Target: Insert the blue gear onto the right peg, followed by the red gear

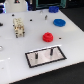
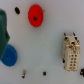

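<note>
Exterior view: a white table (image 1: pixel 15 55) is seen with the parts spread out. The blue gear (image 1: pixel 59 22) lies flat toward the exterior view's right, far side. The red gear (image 1: pixel 48 36) sits nearer the middle, well apart from the blue one. The black-rimmed grey plate (image 1: pixel 46 56) lies at the near side, with the right peg (image 1: pixel 53 50) upright on it and a thinner peg (image 1: pixel 38 57) beside it; both pegs are bare. A beige block with dark holes (image 1: pixel 19 27) stands toward the exterior view's left. Small dark bits (image 1: pixel 46 16) are scattered on the far part of the table. The arm and pincer cannot be made out here.

Wrist view: the red gear (image 2: pixel 35 15) and the blue gear (image 2: pixel 9 55) are seen flat on the white surface, apart from each other. The beige block (image 2: pixel 71 54) is seen well away from both. A dark green pincer finger is cut off by the frame edge next to the blue gear. Only one pincer finger is visible, so open or closed cannot be told.

No brand, label or writing can be read in either view.
</note>
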Motion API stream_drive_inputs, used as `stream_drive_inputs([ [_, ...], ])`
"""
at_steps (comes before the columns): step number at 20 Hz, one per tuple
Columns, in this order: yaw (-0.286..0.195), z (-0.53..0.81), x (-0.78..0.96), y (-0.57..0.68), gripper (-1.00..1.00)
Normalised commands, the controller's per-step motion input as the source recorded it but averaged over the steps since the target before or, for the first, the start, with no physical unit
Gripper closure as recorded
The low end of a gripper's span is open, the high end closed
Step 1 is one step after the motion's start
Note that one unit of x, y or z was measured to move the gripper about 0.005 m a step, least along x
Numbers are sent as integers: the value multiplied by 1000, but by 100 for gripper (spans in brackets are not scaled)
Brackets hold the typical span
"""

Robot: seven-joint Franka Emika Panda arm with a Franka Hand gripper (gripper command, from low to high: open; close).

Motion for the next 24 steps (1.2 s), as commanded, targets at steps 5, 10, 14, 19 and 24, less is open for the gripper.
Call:
stream_drive_inputs([
  [5, 0, -156, -599, 609, -100],
  [10, 0, -171, -626, 609, -100],
  [14, 0, -225, -658, 641, -100],
  [19, 0, -267, -639, 620, -100],
  [24, 0, -379, -548, 497, -100],
])
